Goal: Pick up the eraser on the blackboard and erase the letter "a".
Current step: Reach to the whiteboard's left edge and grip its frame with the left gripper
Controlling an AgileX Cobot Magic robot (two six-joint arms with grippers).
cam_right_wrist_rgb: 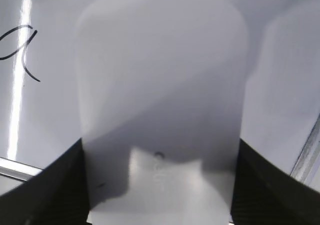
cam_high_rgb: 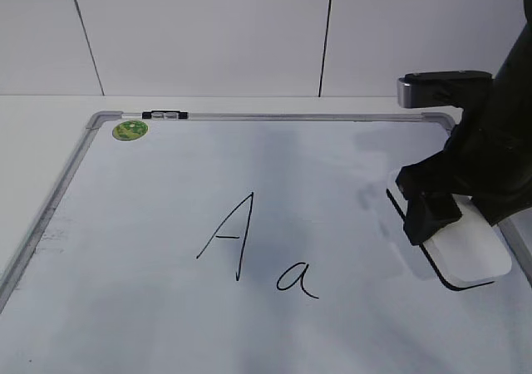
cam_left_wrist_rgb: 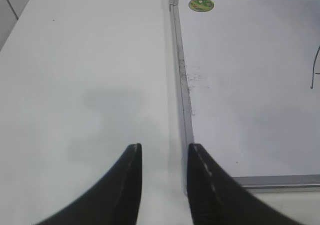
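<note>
The blackboard (cam_high_rgb: 166, 307) is a white board with a grey frame, lying flat on the table. The letter "a" (cam_high_rgb: 297, 278) is a small cursive mark near the board's front middle; it also shows at the left edge of the right wrist view (cam_right_wrist_rgb: 20, 47). The eraser (cam_high_rgb: 474, 245) is a white block with a dark underside edge, at the board's right side. My right gripper (cam_high_rgb: 432, 212) is shut on the eraser (cam_right_wrist_rgb: 160, 85), one finger against each long side. I cannot tell whether the eraser touches the board. My left gripper (cam_left_wrist_rgb: 164, 155) is open and empty, above the table by the board's left frame (cam_left_wrist_rgb: 182, 85).
A taller capital "A" (cam_high_rgb: 229, 237) stands left of the small letter. A green sticker (cam_high_rgb: 130, 130) and a black clip (cam_high_rgb: 165, 115) sit at the board's far left corner. The board's right frame (cam_right_wrist_rgb: 307, 150) runs close to the eraser. A white wall stands behind.
</note>
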